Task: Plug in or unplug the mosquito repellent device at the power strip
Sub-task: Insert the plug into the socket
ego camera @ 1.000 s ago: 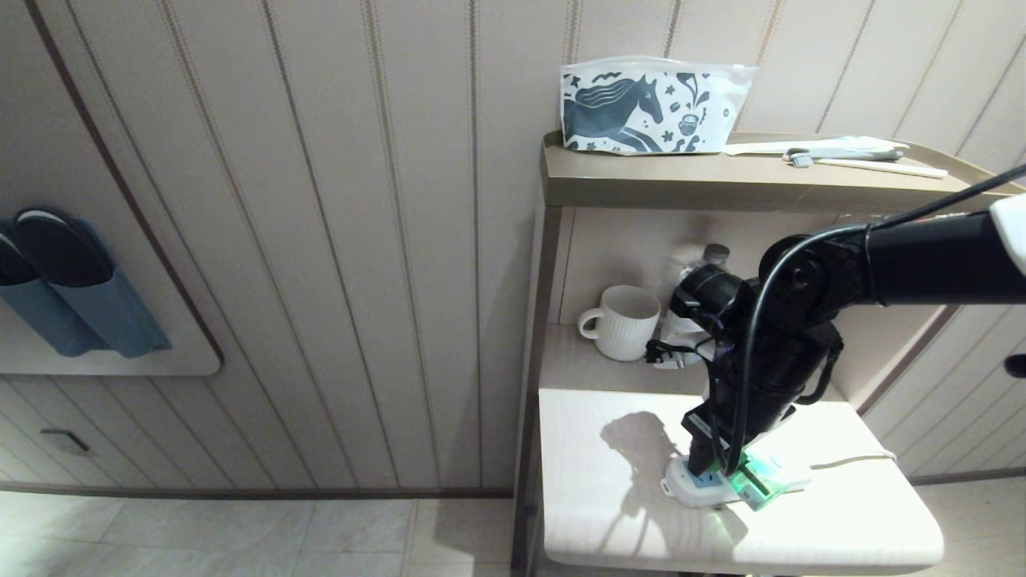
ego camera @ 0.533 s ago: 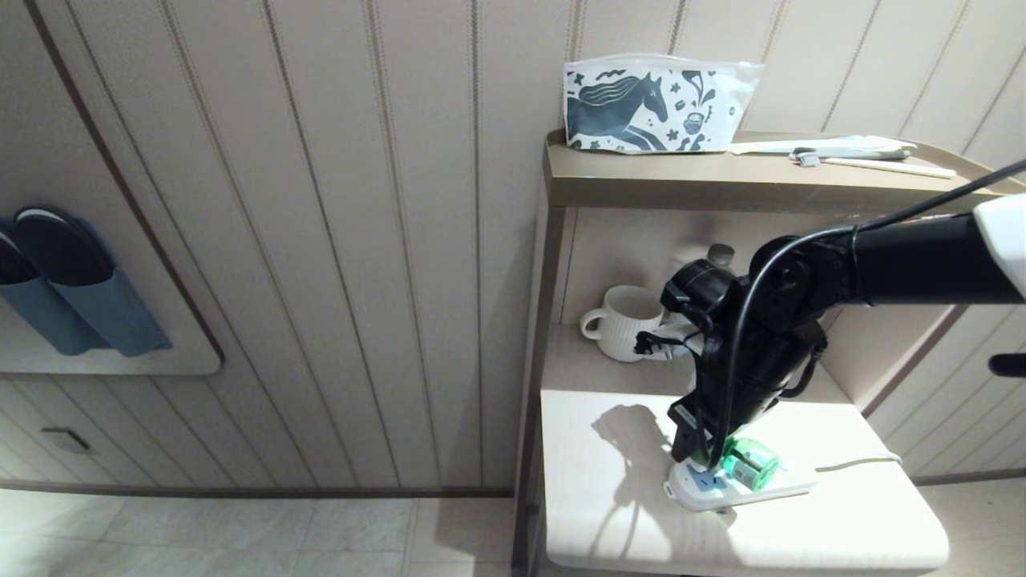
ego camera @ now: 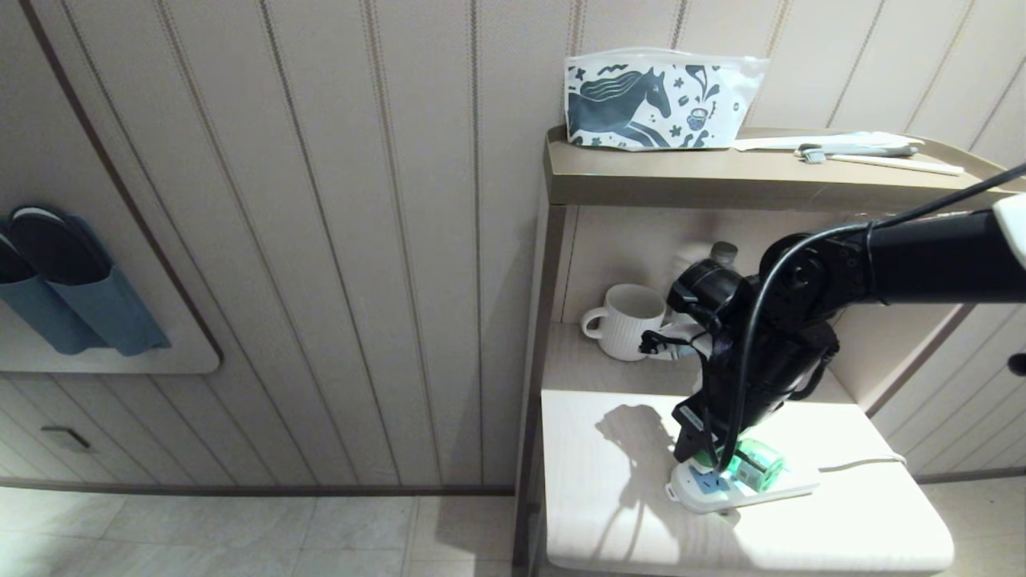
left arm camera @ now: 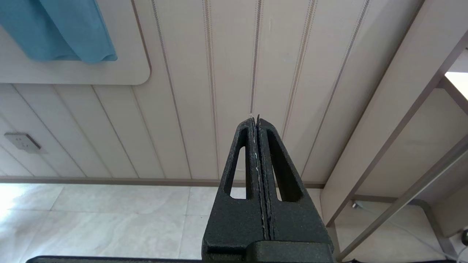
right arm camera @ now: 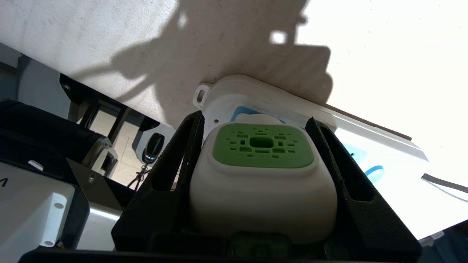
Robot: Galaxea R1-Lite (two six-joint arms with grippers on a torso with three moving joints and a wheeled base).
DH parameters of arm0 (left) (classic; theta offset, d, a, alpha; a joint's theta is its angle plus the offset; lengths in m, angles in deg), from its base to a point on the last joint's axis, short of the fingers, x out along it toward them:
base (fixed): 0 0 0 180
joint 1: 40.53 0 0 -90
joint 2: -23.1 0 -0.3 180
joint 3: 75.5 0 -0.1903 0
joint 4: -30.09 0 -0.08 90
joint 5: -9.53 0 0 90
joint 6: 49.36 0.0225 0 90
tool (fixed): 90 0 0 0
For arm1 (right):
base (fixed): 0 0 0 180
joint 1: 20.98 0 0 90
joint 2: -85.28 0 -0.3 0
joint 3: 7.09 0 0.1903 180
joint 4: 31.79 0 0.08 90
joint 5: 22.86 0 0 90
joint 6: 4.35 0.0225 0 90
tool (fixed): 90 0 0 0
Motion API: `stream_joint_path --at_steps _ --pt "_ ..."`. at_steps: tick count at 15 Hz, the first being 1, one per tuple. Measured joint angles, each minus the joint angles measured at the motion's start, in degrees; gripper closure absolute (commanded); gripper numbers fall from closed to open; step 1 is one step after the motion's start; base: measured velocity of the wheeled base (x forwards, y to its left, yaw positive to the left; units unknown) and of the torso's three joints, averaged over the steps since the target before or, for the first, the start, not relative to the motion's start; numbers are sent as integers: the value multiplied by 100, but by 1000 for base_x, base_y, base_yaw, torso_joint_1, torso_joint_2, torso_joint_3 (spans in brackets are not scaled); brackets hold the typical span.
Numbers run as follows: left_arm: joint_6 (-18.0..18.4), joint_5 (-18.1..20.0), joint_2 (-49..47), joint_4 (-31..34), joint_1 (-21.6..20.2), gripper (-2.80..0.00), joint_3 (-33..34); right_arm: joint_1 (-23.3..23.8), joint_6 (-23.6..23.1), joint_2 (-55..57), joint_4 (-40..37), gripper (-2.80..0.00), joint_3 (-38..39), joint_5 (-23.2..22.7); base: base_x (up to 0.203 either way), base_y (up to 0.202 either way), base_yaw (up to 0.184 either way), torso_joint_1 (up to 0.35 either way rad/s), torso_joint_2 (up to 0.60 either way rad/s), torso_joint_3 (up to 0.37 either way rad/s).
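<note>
right gripper (right arm camera: pixel 256 146) clamping mosquito repellent device (right arm camera: pixel 261 182)

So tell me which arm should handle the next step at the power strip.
Right. The right gripper already clamps the mosquito repellent device directly over the power strip. The left gripper is shut, pointing at the wall, away from the table.

The mosquito repellent device (right arm camera: pixel 262 182), white-headed with a green perforated top patch and translucent green bottle, is held tilted over the power strip (ego camera: pixel 745 485), a flat white strip with light-blue sockets lying on the surface.
</note>
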Motion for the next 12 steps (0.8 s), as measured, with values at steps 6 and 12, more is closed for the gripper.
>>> stream_joint_path --at_steps 6,12 --pt "-2 0 0 -2 0 0 2 -11 -2 -217 -6 0 160 2 0 0 0 0 0 0" --pt "0 2 0 0 0 0 2 -13 0 -249 102 0 168 92 0 0 0 0 0 0"
